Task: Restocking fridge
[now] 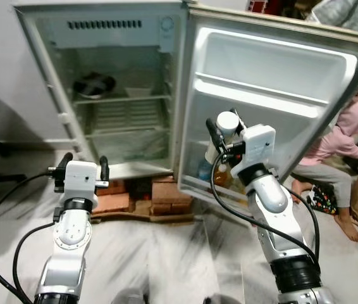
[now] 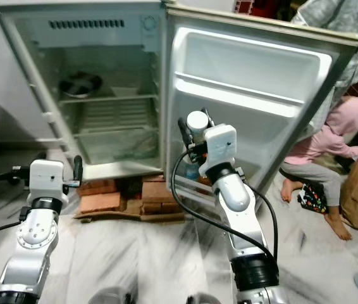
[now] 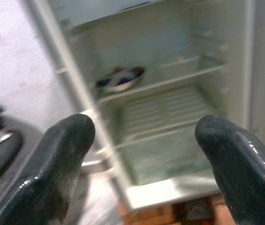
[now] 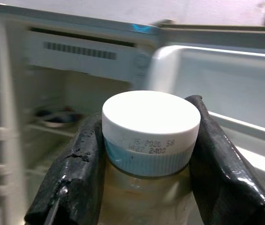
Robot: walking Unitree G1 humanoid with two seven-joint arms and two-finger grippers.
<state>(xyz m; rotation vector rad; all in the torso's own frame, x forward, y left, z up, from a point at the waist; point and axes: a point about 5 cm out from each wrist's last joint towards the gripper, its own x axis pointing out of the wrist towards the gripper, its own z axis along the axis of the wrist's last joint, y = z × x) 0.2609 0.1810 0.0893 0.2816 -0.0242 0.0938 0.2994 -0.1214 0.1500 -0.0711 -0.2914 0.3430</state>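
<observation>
The right gripper [image 1: 220, 136], at frame centre, is clamped on an upright white-capped bottle [image 1: 226, 123]. The open fridge door's lower shelf [image 1: 199, 183] lies just beyond and below it. The left gripper [image 1: 81, 166], spread wide and holding nothing, faces the fridge interior [image 1: 125, 120] at upper left.

The fridge [image 1: 122, 38] is white inside. The bottle [image 4: 146, 187] has a white cap [image 4: 150, 124] with a pale blue band. The gripper fingers [image 4: 76, 173] are black. The bricks [image 1: 112, 201] are red-brown. A person [image 1: 350, 136] wears pink.
</observation>
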